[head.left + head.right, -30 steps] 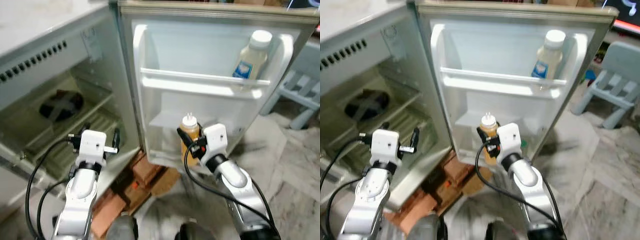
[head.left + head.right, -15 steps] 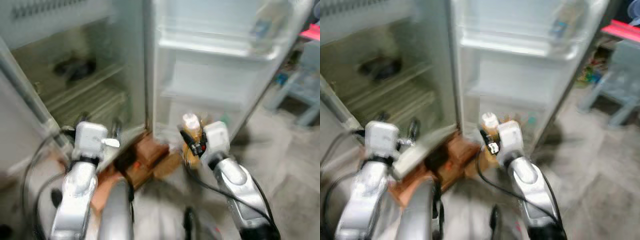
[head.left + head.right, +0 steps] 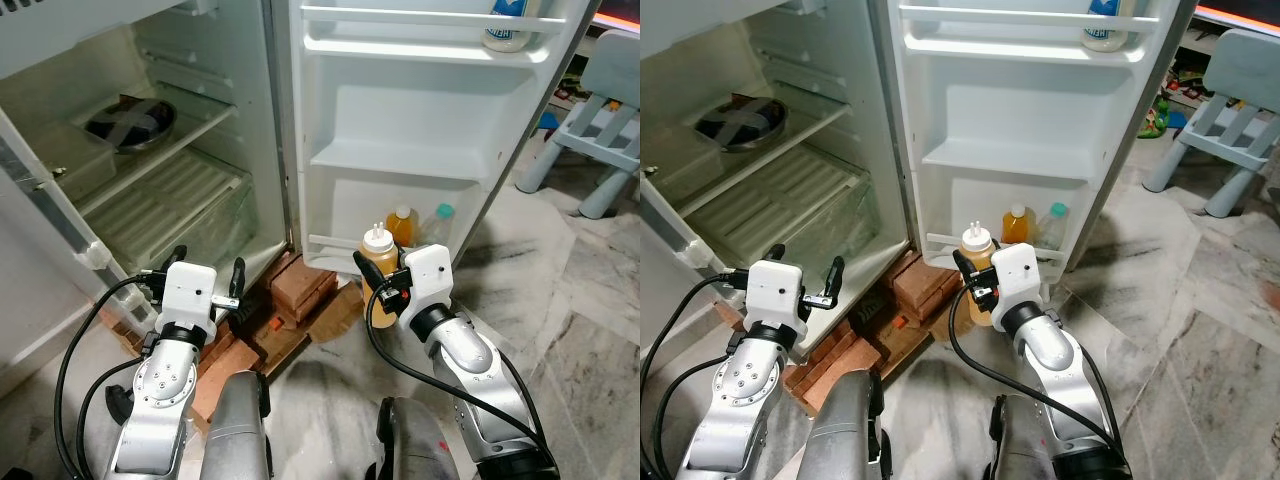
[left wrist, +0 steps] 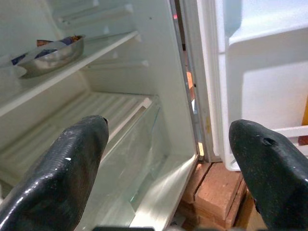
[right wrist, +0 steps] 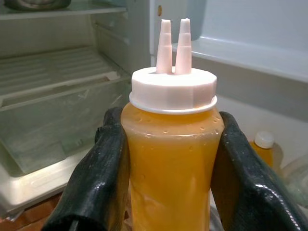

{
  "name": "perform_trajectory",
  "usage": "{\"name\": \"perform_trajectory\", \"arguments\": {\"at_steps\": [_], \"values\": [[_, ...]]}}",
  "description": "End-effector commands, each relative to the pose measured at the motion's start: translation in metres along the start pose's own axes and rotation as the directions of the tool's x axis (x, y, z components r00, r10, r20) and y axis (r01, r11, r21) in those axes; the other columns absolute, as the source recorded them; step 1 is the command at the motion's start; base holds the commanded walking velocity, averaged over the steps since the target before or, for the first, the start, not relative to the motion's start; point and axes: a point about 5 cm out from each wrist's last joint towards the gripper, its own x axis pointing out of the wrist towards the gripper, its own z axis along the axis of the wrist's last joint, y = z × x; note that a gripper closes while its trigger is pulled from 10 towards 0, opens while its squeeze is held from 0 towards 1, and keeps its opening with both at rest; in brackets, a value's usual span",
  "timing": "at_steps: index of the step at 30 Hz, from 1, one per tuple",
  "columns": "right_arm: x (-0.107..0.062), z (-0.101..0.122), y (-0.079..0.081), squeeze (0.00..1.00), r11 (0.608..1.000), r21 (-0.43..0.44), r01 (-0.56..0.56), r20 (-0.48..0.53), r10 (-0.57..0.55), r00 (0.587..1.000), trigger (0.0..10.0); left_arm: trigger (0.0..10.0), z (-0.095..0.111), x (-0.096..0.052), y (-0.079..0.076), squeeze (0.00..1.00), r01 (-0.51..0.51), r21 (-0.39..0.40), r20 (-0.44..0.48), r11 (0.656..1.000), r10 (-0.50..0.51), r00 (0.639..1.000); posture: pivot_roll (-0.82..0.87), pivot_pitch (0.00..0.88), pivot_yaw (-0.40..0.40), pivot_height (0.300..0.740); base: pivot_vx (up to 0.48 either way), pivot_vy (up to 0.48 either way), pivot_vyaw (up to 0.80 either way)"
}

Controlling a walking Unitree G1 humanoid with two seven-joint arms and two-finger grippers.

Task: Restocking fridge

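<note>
1. Marbled grey floor tiles [image 3: 560, 270] are spreading under the white open fridge [image 3: 250, 120], propped on red bricks [image 3: 300, 290].
2. Right gripper [image 3: 372, 290] is clamping the orange twin-nozzle squeeze bottle [image 3: 378, 272] upright, sitting at six o'clock of the door's bottom shelf [image 3: 335, 245], probably ready for shelving.
3. Left gripper [image 3: 205, 280] is hanging spread apart, empty.

Sauce bottle [image 5: 172, 159]: amber, white twin-nozzle cap, upright, before open fridge [image 3: 250, 150] door's bottom shelf [image 3: 345, 245].
</note>
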Motion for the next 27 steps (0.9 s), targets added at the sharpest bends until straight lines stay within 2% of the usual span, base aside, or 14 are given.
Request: {"name": "perform_trajectory", "arguments": {"at_steps": [1, 27], "values": [[0.0026, 0.0050, -0.0016, 0.00, 1.000, -0.011, 0.003, 0.026, -0.003, 1.000, 10.0, 10.0, 0.0043, 0.0007, 0.0014, 0.00, 0.001, 0.001, 0.022, 1.000, -0.001, 1.000, 0.07, 0.089, -0.010, 0.630, 0.326, 0.000, 0.00], [0.0042, 0.0029, -0.0028, 0.00, 0.999, -0.033, 0.007, 0.025, -0.006, 1.000, 10.0, 10.0, 0.0052, 0.0035, -0.0007, 0.00, 0.010, -0.003, 0.029, 1.000, -0.010, 1.000, 0.07, 0.086, -0.010, 0.630, 0.325, 0.000, 0.00]]}}
